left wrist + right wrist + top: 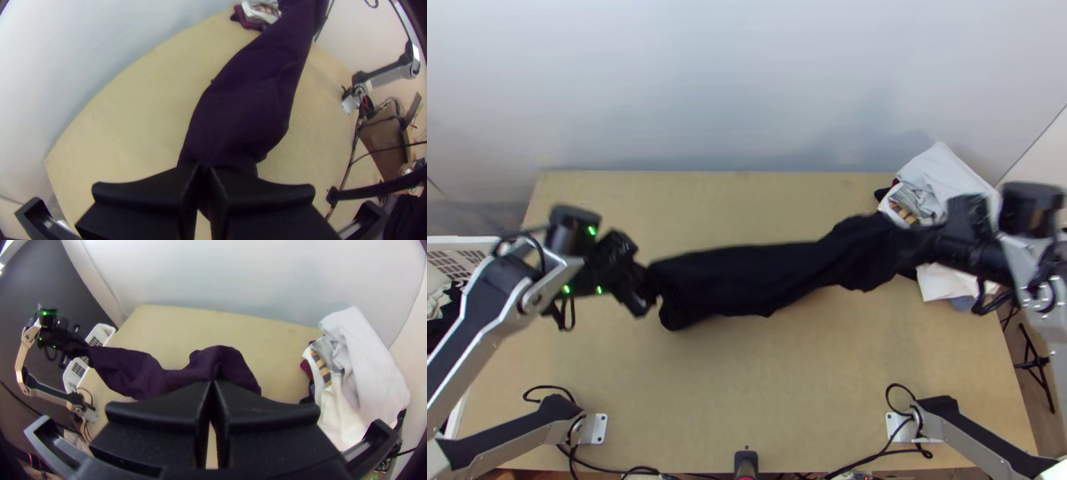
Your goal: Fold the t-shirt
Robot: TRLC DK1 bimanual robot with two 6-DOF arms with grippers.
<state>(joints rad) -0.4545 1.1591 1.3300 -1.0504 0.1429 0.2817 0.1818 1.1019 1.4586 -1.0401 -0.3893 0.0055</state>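
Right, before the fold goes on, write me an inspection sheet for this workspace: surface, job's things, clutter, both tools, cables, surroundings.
Surface: light wooden table; nothing seen in the way of damage.
Job's things: dark shirt, drawn out between the tools, gathered lengthwise, not spread; seems raised off the wood.
Clutter: pile of mostly white and grey clothes at the far right corner.
Left tool: shut on one end of the shirt.
Right tool: shut on the other end.
Cables: black cables looped loosely by both bases, more along the near edge.
Surroundings: pale wall behind; white basket holding cloth at the left.
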